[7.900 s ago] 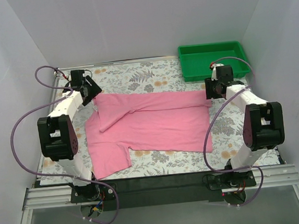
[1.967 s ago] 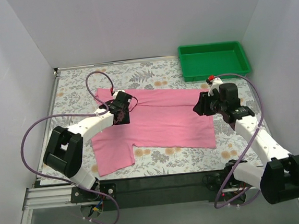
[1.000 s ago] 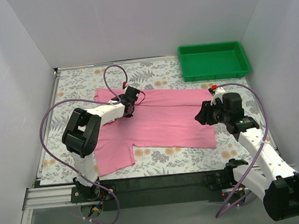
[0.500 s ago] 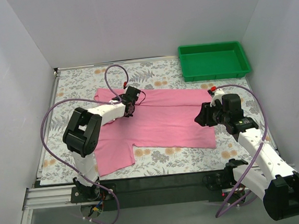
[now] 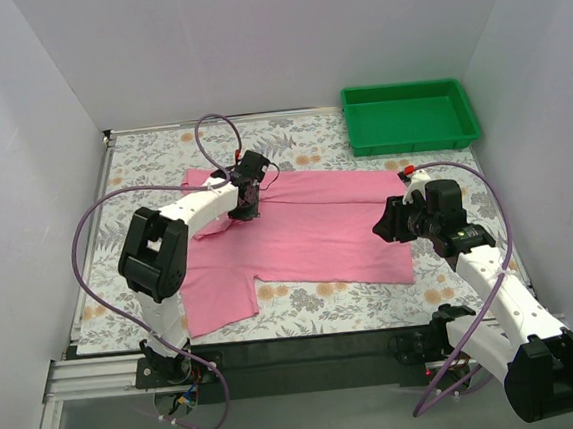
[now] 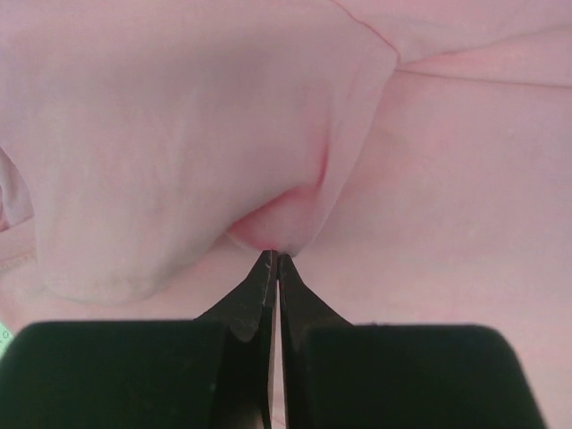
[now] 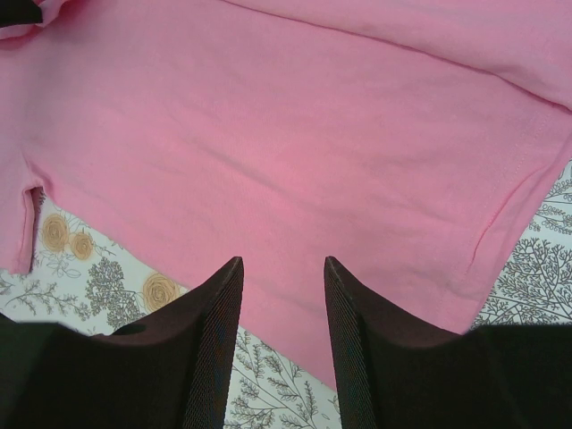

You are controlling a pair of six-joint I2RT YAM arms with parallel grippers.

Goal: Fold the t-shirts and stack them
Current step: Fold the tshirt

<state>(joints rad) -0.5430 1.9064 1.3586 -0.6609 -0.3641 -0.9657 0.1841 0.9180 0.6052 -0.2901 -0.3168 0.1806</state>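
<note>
The pink t-shirt (image 5: 308,228) lay spread out in the middle of the table (image 5: 290,139), on a flowery cover. One sleeve stuck out at the lower left of the top view. Along the top of the shirt we saw a long line, as if that part was folded over.

The left hand (image 6: 273,259) was on the upper left part of the shirt. Its two fingers were pressed together. They pinched a little bump of pink cloth, and the cloth puckered up around the tips.

The right hand (image 7: 281,268) hung over the right side of the shirt, near the lower corner. Its fingers were apart and there was nothing between them.

We thought the shirt was soft, thin and light. It would flop and sag when lifted, not hold its shape. It could wrinkle or slide out of a tiny pinch. We thought the best places to hold it were the edges and corners. With one hand at each end, the fold could come out straight.

The green tray (image 5: 406,88) sat at the upper right of the top view, apart from the shirt. We saw nothing inside it.
</note>
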